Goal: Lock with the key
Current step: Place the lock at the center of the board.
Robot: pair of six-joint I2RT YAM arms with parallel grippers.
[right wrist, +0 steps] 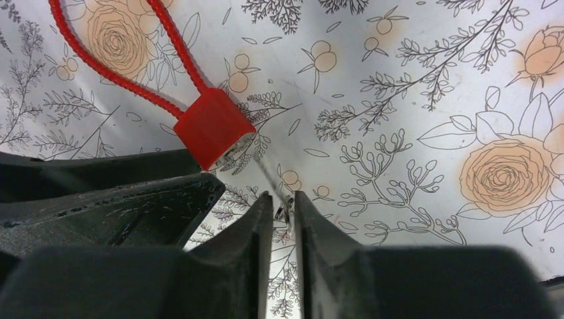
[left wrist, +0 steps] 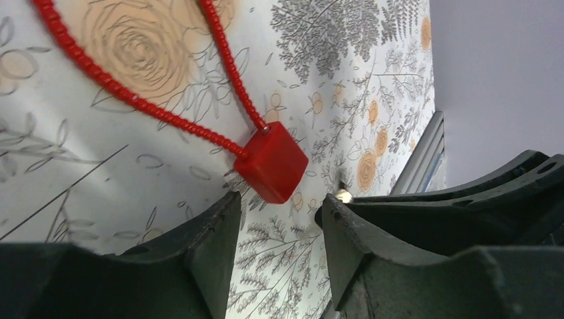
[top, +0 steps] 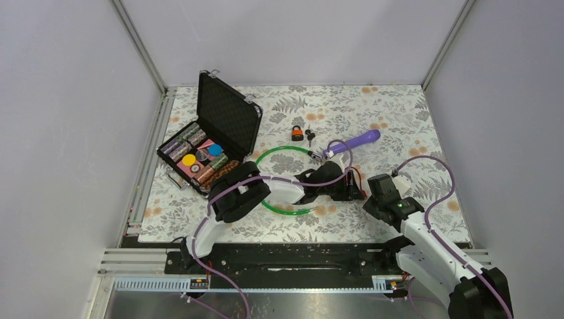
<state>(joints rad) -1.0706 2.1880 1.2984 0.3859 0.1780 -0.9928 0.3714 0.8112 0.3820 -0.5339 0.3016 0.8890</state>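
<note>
A red cable lock lies on the floral mat, with a cube body (right wrist: 213, 126) and a ribbed red cable loop (right wrist: 73, 50). It also shows in the left wrist view (left wrist: 271, 161). My right gripper (right wrist: 282, 199) is shut on a small key (right wrist: 266, 174). The key's thin blade points at the cube's lower corner but is still short of it. My left gripper (left wrist: 279, 212) is open, with the cube just beyond its fingertips and not between them. In the top view both grippers meet at mid-table, left (top: 346, 186) and right (top: 372, 194), hiding most of the lock.
An open black case (top: 219, 109) with poker chips stands at the back left. A green hoop (top: 282, 151) lies under the left arm. An orange padlock (top: 297, 133) with loose keys (top: 310, 138) and a purple-handled tool (top: 356, 141) lie behind the grippers.
</note>
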